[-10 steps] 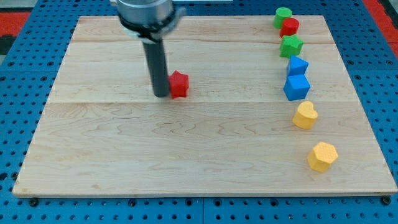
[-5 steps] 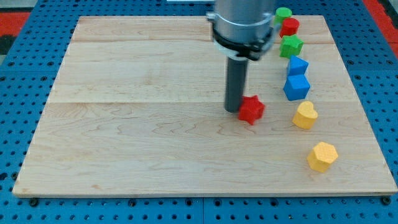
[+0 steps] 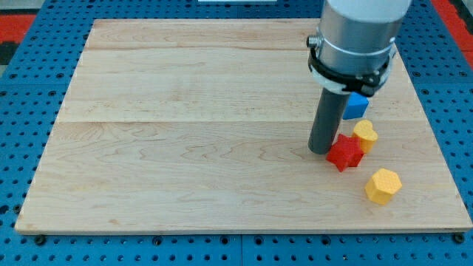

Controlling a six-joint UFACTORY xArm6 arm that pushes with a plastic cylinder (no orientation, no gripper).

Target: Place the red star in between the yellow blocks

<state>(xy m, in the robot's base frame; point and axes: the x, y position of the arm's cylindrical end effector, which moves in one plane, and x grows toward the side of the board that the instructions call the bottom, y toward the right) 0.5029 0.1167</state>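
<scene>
The red star [image 3: 345,153] lies at the view's right, touching or nearly touching the yellow heart-shaped block [image 3: 364,136] on its upper right. The yellow hexagon block [image 3: 383,185] sits apart, below and to the right of the star. My tip [image 3: 320,151] stands right against the star's left side. A blue block [image 3: 356,106] shows just above the yellow heart, partly hidden by the arm. The arm's grey body hides the other blocks at the upper right.
The wooden board [image 3: 185,148] lies on a blue perforated table [image 3: 22,111]. The board's right edge runs close past the yellow blocks.
My tip has pushed the red star right and down, from the board's middle to beside the yellow heart. The arm now covers the green, red and upper blue blocks.
</scene>
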